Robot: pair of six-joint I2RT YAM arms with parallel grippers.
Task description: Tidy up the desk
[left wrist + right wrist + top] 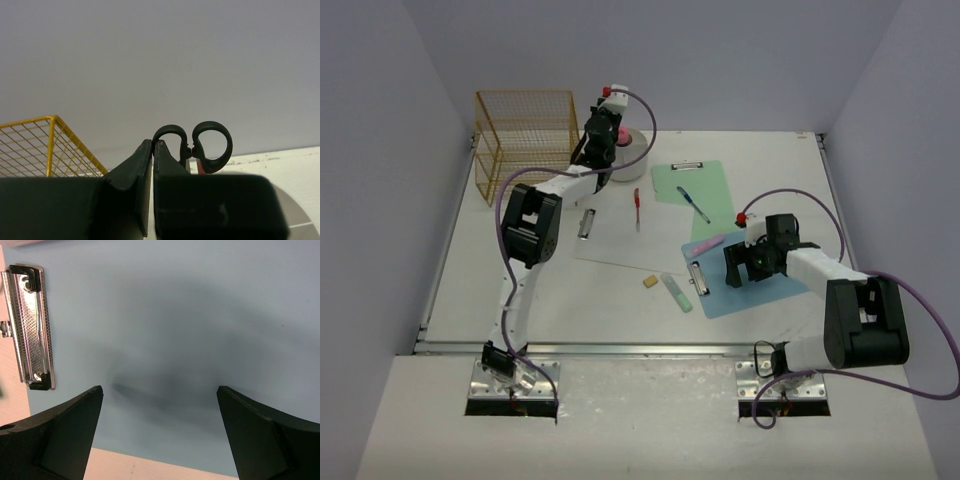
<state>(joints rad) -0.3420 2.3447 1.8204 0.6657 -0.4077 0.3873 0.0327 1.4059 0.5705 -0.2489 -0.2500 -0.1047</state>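
The white table (520,290) lies flat beneath both your arms, closed in by pale lavender walls (380,150). Your left jaws are clenched together at its far side, with black scissors held by one handle at their tips and the yellow wire basket (525,130) to their left. Your right jaws stand released wide above the blue clipboard (200,315), its metal clip (30,327) off to their left.

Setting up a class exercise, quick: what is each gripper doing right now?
Left gripper: shut, holding the scissors by a black handle.
Right gripper: open, empty, above the blue clipboard.
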